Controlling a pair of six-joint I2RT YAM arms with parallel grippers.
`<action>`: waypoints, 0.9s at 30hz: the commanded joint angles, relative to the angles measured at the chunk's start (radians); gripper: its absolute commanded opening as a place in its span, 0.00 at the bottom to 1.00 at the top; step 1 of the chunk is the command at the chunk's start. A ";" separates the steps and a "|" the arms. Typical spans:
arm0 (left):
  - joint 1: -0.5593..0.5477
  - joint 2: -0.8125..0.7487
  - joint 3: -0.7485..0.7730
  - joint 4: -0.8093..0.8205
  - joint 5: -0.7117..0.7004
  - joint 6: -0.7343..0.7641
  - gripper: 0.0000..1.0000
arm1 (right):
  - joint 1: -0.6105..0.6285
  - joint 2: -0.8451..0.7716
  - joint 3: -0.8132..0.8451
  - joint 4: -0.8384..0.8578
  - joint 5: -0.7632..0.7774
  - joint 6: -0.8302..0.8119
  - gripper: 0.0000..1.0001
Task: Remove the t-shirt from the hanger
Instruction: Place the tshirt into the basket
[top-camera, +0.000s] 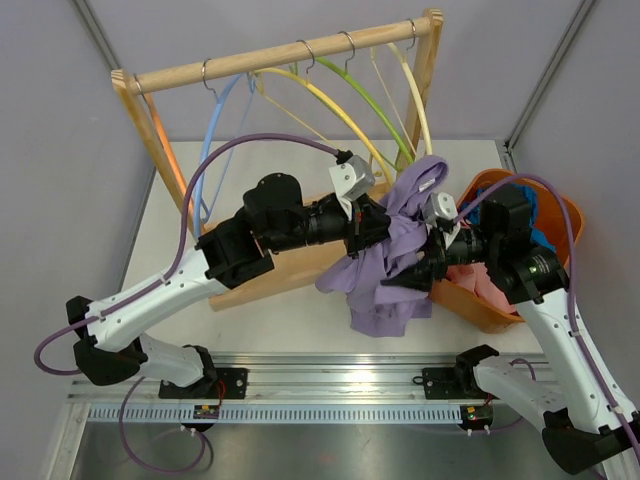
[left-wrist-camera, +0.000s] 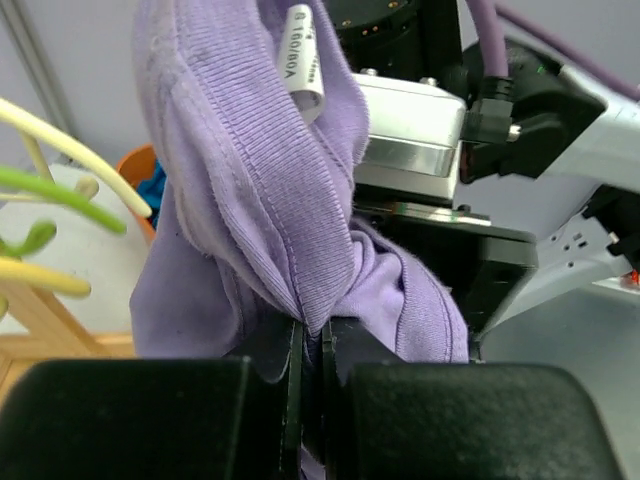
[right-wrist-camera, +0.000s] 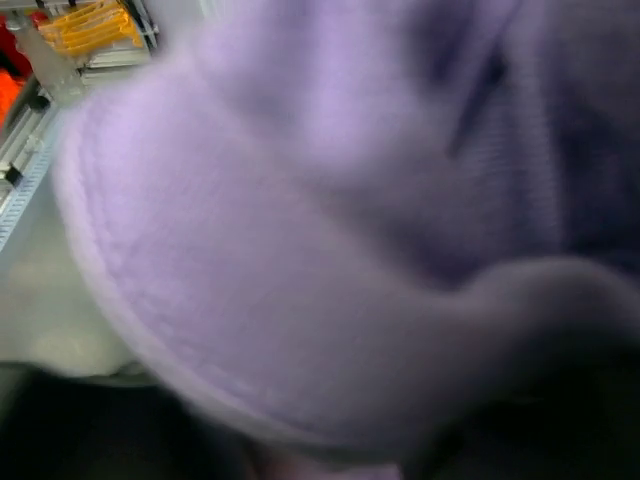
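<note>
Left gripper (top-camera: 372, 232), top view: jaws pressed together on a fold of the purple t-shirt (top-camera: 385, 285). The shirt hangs bunched just right of this hand. Its upper end rises toward the pale hanger (top-camera: 420, 105) above and beyond the hand, and its lower folds hang above the table. The right gripper (top-camera: 420, 270) sits just across the cloth, half buried in folds, its jaws about half open, though I cannot tell whether they are moving. An orange basket (top-camera: 560, 215) lies close behind that hand.

Left wrist view: the gripper (left-wrist-camera: 310, 335) pinches a ribbed seam of the t-shirt (left-wrist-camera: 250, 200) right at the fingertips. Cloth climbs straight up from the tips. A curled white size label (left-wrist-camera: 305, 60) pokes out high above them. Green hanger (left-wrist-camera: 60, 190) stands off to the hand's left.

Right wrist view: blurred t-shirt (right-wrist-camera: 300, 250) fills the lens and the dark fingers show at the bottom edge.

Judgement on the step in hand, handling the shirt between both grippers, off the hanger:
- Move the shirt slowly, because the pinch is shallow and could slip.
- Have the right gripper take cloth near the neck before any hard pull.
- Watch that the cloth doesn't drag the hangers on the rail.
</note>
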 joint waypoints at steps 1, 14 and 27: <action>-0.007 0.008 0.115 0.224 0.057 -0.036 0.00 | 0.012 0.017 0.030 0.279 0.040 0.366 0.47; -0.007 -0.118 0.173 -0.047 -0.162 0.064 0.98 | 0.009 0.077 0.666 -0.262 0.576 0.040 0.00; -0.005 -0.342 0.060 -0.382 -0.529 0.160 0.99 | 0.000 0.194 0.961 -0.008 1.603 -0.074 0.00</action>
